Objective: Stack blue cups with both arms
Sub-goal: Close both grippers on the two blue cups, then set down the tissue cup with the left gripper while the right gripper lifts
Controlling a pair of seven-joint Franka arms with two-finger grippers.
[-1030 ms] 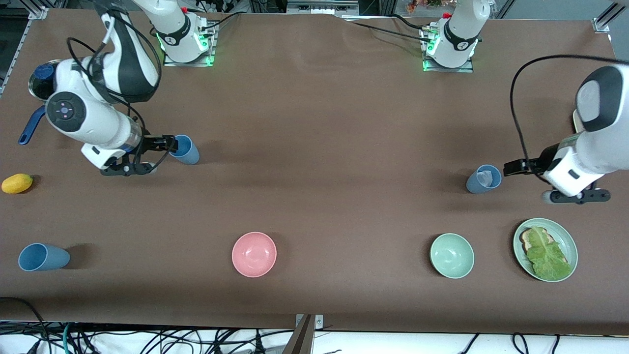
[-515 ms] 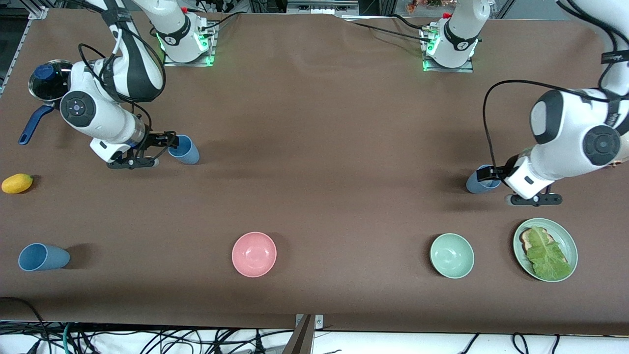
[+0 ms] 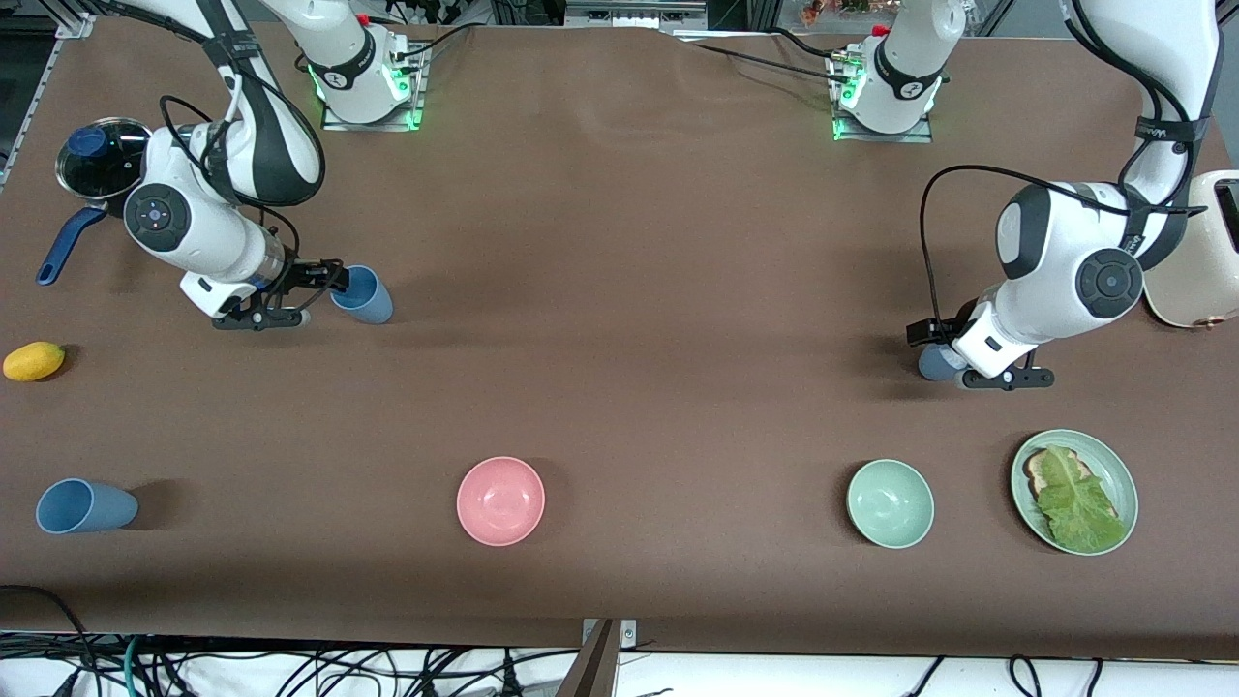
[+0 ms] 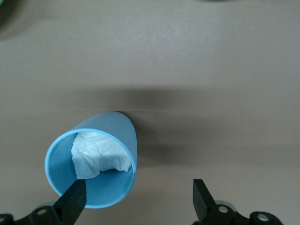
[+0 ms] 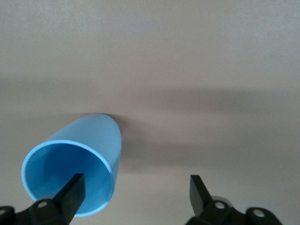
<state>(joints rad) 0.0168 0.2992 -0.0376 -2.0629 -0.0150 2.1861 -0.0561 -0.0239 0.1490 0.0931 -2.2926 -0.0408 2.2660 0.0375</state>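
1. Nearest the front camera, a third blue cup [image 3: 85,506] stands untouched at the right arm's end of the table [image 3: 619,223], in a row with a pink bowl [image 3: 500,500], a mint bowl [image 3: 890,502] and a plate of lettuce [image 3: 1074,490].
2. Farther back, the left claw [image 3: 937,344] is down at the grey-blue cup [image 3: 934,363], fingers spread, one finger [image 4: 72,200] inside the rim [image 4: 89,165] and one outside. A crumpled white tissue [image 4: 98,157] sits in this cup.
3. Farther still, the right claw [image 3: 324,287] is released too, straddling the wall of the empty blue cup [image 3: 366,294].
4. Judgement: this is the pick-up step; neither cup is gripped yet.
5. Next, each claw needs to pinch its cup wall, then lift.
6. The tissue may keep the cups from nesting, so the tissue-filled cup probably belongs on top.
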